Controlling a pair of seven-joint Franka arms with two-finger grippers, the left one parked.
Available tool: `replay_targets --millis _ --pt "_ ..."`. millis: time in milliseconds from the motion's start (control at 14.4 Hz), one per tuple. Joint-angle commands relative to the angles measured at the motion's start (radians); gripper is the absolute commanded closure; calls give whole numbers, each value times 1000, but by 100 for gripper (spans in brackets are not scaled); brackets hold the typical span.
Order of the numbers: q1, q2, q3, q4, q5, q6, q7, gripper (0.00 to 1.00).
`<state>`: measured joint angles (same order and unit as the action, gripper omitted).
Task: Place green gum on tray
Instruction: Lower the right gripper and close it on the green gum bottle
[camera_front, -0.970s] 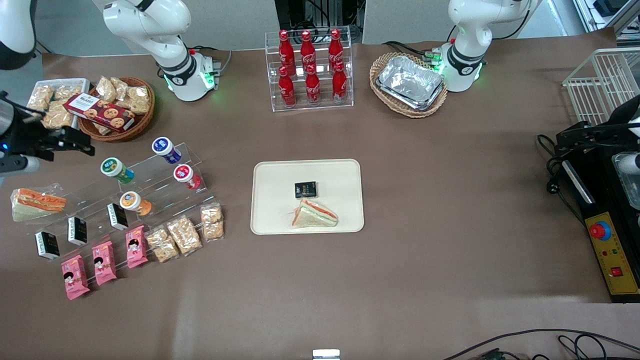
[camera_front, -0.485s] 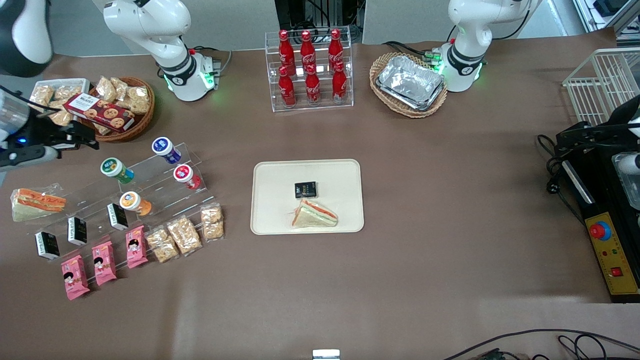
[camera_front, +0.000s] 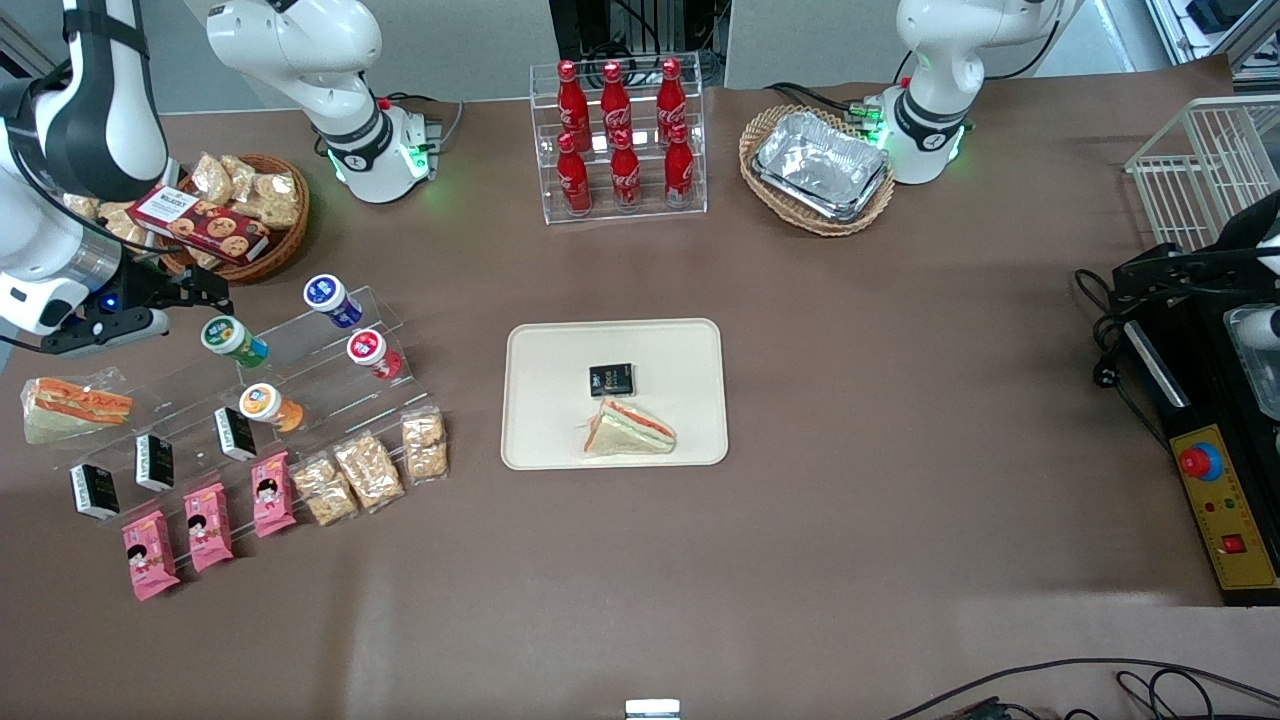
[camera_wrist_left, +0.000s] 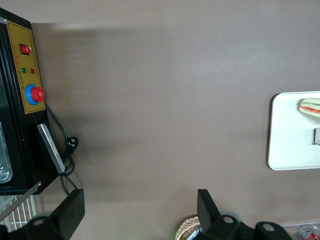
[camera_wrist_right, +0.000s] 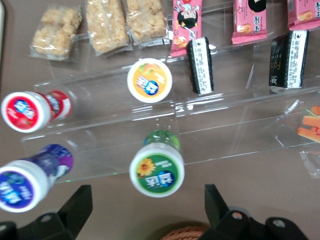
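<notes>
The small green-bodied gum canister with its white, green-printed lid (camera_wrist_right: 157, 168) lay tilted on the clear acrylic stepped rack (camera_wrist_right: 210, 117), well apart from the cream-beige rectangular plastic tray (camera_front: 690, 340). The right arm's black pincer (camera_wrist_right: 147, 210) was still descending towards it, well above it, its fingers spread wide and holding nothing. The main risk looked like a sideways slip: the blue-bodied canister (camera_wrist_right: 22, 182) and the red-bodied canister (camera_wrist_right: 30, 110) lay close, so an off-centre descent could nudge them or roll the gum off its step.
</notes>
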<state>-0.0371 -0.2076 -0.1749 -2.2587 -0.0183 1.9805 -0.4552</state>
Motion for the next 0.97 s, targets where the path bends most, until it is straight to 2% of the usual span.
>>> replay_targets --millis 0,485,624,832,901 --pt "2 2 -31 -51 -17 83 -43 0" --pt "3 39 -29 -133 -17 222 -42 0" --pt "3 45 -29 -133 -15 224 -42 6" --pt "3 44 -28 -128 -15 216 -46 58" --pt "3 42 -29 -124 -15 210 -48 65"
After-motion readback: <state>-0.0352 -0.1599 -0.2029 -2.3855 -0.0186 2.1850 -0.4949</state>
